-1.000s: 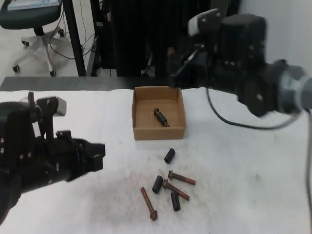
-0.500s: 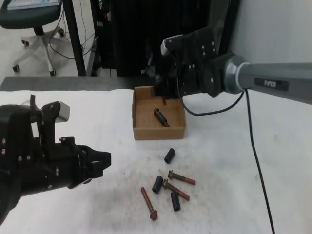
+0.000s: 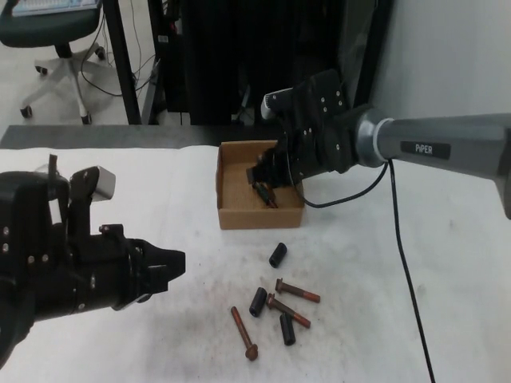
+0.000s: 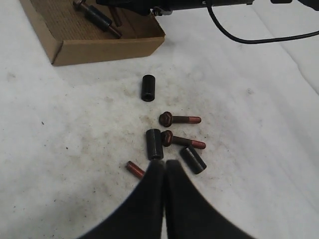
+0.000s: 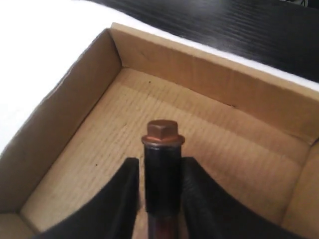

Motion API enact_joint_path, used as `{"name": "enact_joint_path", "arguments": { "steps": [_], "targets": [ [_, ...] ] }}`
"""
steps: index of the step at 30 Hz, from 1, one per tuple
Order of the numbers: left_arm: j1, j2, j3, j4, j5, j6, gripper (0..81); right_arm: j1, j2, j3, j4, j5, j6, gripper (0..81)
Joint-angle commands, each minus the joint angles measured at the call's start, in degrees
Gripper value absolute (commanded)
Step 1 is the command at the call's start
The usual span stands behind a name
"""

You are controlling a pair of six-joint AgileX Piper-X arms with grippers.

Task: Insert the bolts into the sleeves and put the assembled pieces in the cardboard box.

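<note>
Bolt-and-sleeve piece (image 5: pixel 160 149) sits clamped in the jaws of the right gripper (image 5: pixel 160 172), which over the last second swung in and dropped low into the cardboard box (image 5: pixel 65 114) — release looks close. One finished piece (image 4: pixel 98 16) already lies inside. At the box's six o'clock lie three loose sleeves (image 4: pixel 148 87) and three loose bolts (image 4: pixel 179 119). Left gripper (image 4: pixel 164 167) — jaws closed, empty — hovers at about the box's eight o'clock.

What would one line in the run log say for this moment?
right tool: shut on assembled piece over cardboard box | left tool: shut, near loose bolts and sleeves
</note>
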Motion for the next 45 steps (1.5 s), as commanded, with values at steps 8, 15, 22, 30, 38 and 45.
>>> {"name": "enact_joint_path", "arguments": {
  "steps": [8,15,22,30,38,45],
  "targets": [
    [0.03,-0.38,-0.09,-0.14,0.79,-0.06,0.3,-0.19,-3.59,-1.15,-2.98,-3.44,3.83,37.7],
    [0.03,-4.80,-0.35,-0.83,0.37,-0.06,0.3,-0.23,-14.34,-1.15,1.44,-7.57,5.28,11.3],
    [-0.53,-9.06,-0.35,-4.77,11.84,-7.39,0.3,-0.34,-24.82,-0.79,18.71,-17.42,5.32,0.5],
    [-7.29,-8.37,-4.04,-4.62,3.78,-8.34,0.3,-0.34,-31.47,-0.69,45.20,-15.81,-8.92,0.5],
    [-10.91,-6.88,-5.27,5.10,-14.82,-0.13,0.3,-0.34,-30.75,5.87,42.92,-11.68,-18.66,0.5],
    [-10.79,-6.88,-5.27,8.69,-19.21,2.62,0.3,0.10,-24.37,15.22,35.44,-10.65,-25.16,0.2]
  ]
}}
